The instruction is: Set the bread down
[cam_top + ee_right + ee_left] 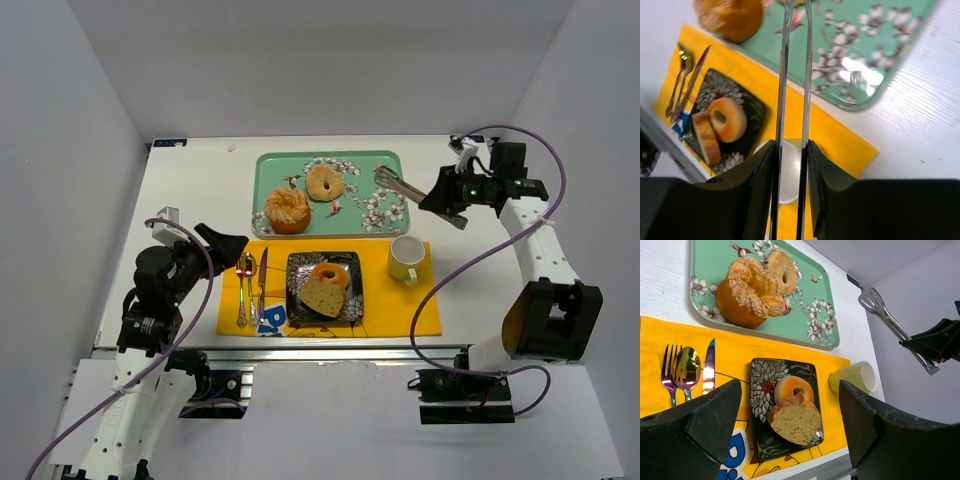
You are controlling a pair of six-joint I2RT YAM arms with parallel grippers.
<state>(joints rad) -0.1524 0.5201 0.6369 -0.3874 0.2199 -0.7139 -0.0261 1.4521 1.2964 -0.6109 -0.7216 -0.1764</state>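
Observation:
The bread lies on a black flowered plate (298, 300): a glossy orange-brown ring (330, 272) and, leaning against its near side, a tan wedge slice (323, 298). Both also show in the left wrist view, the ring (792, 387) and the slice (796, 424), and in the right wrist view, the ring (726, 119) and the slice (704, 137). My right gripper (442, 198) is shut on metal tongs (398, 183), held over the tray's right end; the tongs' tips are empty. My left gripper (228, 243) is open and empty, left of the plate above the cutlery.
A teal flowered tray (380, 160) at the back holds a ridged golden bun (288, 210) and a paler bagel (325, 183). A yellow-green cup (405, 258) stands right of the plate on the yellow placemat (400, 305). Fork, spoon and knife (250, 285) lie left of the plate.

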